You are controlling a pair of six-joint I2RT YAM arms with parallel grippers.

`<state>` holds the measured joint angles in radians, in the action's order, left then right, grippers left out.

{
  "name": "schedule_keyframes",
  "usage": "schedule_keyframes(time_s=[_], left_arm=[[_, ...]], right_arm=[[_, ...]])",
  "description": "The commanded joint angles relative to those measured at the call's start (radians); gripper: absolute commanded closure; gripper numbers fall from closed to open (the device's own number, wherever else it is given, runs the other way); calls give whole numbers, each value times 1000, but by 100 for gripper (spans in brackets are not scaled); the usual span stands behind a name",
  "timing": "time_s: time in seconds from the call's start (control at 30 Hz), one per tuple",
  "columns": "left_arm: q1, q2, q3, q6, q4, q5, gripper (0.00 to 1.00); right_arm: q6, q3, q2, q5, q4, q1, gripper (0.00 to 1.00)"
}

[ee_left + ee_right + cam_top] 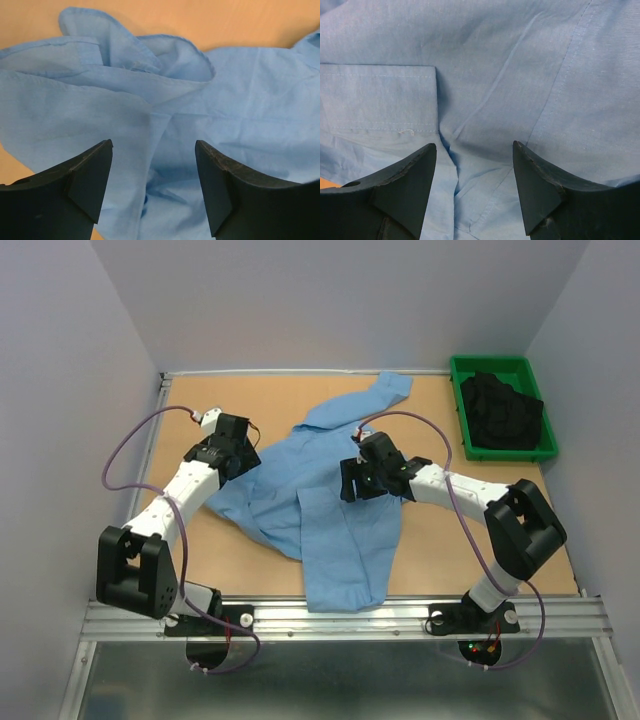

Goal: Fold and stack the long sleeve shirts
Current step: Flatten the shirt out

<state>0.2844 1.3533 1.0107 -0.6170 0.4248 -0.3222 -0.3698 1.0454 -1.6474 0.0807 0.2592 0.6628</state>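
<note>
Closest to me, at the bottom of the overhead view, the two arms are bolted along the edge of the surface. Just past that edge the shirt's long body panel starts, lying fairly flat at bottom centre.

Further in, toward the middle of the frame, the cloth gets messier. The left side is bunched into loose folds, and one flap lies doubled over the front. The left arm reaches to that bunched side at centre left. Its jaws stand apart over rumpled fabric with nothing pinched between them. The right arm comes in from the right to the middle of the shirt. Its jaws are apart too, just above a smooth stretch beside what looks like a pocket, and they grip nothing.

Beyond them a sleeve trails off to top centre, not tucked in. At upper right sits a green bin holding a dark heap; I can't tell what it is.

I'd say the job is barely begun. At most one rough fold is in place. The sleeves and sides need bringing in and the body needs doubling up. I see only this one shirt and no stack anywhere.
</note>
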Motion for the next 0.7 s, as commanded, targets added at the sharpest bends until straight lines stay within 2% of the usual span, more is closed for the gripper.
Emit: schedule_keyframes(time_s=[0.0, 0.07, 0.43, 0.67], left_arm=[[18, 72, 60, 51, 72, -126, 24], [25, 105, 65, 51, 77, -135, 28], [58, 221, 88, 34, 77, -210, 33], [58, 245, 72, 19, 88, -235, 51]], right_arm=[[-3, -19, 46, -35, -18, 4, 32], [-4, -28, 47, -38, -18, 4, 32], [8, -67, 61, -61, -26, 4, 32], [12, -82, 70, -73, -28, 4, 32]])
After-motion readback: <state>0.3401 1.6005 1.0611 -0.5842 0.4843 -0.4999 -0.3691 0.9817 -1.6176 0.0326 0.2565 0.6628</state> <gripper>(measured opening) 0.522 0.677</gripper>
